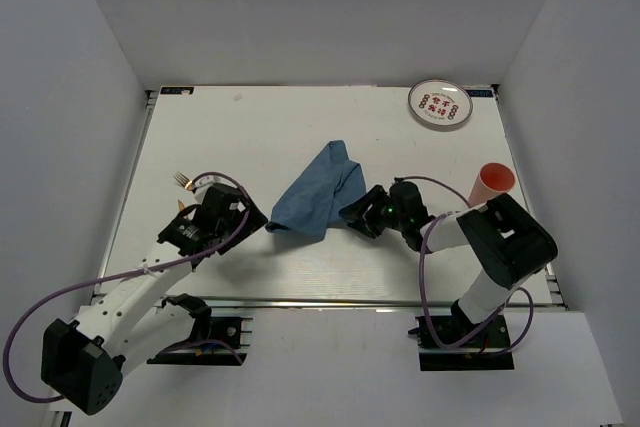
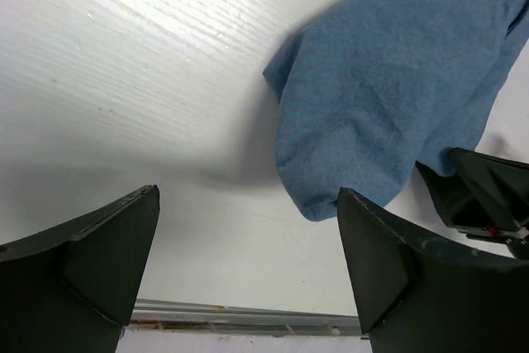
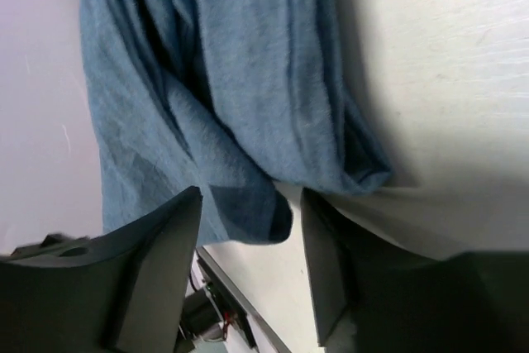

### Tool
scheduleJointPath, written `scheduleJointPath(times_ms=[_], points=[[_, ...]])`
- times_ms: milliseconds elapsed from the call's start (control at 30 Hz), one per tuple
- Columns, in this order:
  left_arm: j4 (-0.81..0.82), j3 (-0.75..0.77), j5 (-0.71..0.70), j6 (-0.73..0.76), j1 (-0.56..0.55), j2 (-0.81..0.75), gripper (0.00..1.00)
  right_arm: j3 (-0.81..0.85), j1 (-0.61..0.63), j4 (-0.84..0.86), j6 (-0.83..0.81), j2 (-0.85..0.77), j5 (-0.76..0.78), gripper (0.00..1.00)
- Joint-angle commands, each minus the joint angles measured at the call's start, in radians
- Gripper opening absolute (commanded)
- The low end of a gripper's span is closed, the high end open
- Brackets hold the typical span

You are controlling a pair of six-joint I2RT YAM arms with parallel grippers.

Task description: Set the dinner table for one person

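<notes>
Left pincer (image 2: 248,196): fingers spread wide, nothing between them. The near-left corner of the blue cloth (image 2: 397,80) lies just beyond its tips. Right pincer (image 3: 250,200): jaws apart, straddling the cloth's right-hand folded edge without pinching it. This is judged a set-up for taking hold from both sides, so that the crumpled cloth can be laid flat.

The worktop (image 1: 250,127) runs beneath everything, from the arm bases to the far wall. The plate (image 1: 439,104) sits at the far right corner, close to the rail. The cup (image 1: 493,183) is near the right edge, beside the right arm. A fork (image 1: 183,182) lies on the left, partly behind the left arm. Open room remains at far left and along the near middle.
</notes>
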Motion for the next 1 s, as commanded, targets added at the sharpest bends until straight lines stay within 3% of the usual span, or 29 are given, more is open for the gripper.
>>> scheduleJointPath(times_ms=[0,133,200,300,367,400,467,533,567,600,667,733,833,867,967], points=[[-0.094,0.097,-0.088,0.042,-0.006,-0.016,0.98,0.027,0.010,0.050,0.030,0.031,0.059,0.56],[-0.148,0.198,-0.119,0.088,-0.006,-0.016,0.98,0.036,0.016,0.020,0.025,0.022,0.080,0.24],[-0.148,0.246,-0.119,0.140,-0.006,-0.005,0.98,0.041,0.016,-0.055,-0.006,-0.044,0.118,0.00],[-0.136,0.289,-0.090,0.192,-0.006,0.047,0.98,0.079,0.011,-0.180,-0.053,-0.118,0.195,0.00],[-0.119,0.329,-0.060,0.215,-0.006,0.111,0.98,0.131,0.007,-0.350,-0.108,-0.200,0.241,0.00],[-0.107,0.338,-0.022,0.217,-0.006,0.128,0.98,0.226,0.002,-0.419,-0.197,-0.224,0.354,0.00],[-0.057,0.358,0.004,0.218,-0.006,0.154,0.98,0.358,-0.004,-0.570,-0.327,-0.227,0.391,0.00],[-0.027,0.384,0.004,0.215,-0.006,0.163,0.98,0.667,-0.007,-0.722,-0.553,-0.163,0.395,0.00],[-0.027,0.427,0.000,0.212,0.016,0.176,0.98,0.791,-0.003,-0.890,-0.625,-0.068,0.384,0.00],[-0.030,0.451,-0.017,0.203,0.016,0.185,0.98,1.039,0.011,-0.972,-0.742,-0.019,0.375,0.00],[-0.071,0.509,-0.068,0.188,0.016,0.196,0.98,1.250,0.034,-1.176,-0.834,0.116,0.305,0.00],[-0.087,0.545,-0.105,0.179,0.016,0.194,0.98,1.398,0.055,-1.252,-0.872,0.169,0.286,0.00],[-0.066,0.501,-0.108,0.171,0.016,0.159,0.98,1.249,0.068,-1.170,-0.848,0.070,0.293,0.00],[-0.053,0.479,-0.102,0.169,0.016,0.150,0.98,1.077,0.066,-1.118,-0.837,0.031,0.303,0.00],[0.003,0.377,-0.073,0.162,0.016,0.133,0.98,0.786,0.057,-0.970,-0.797,-0.093,0.350,0.00]])
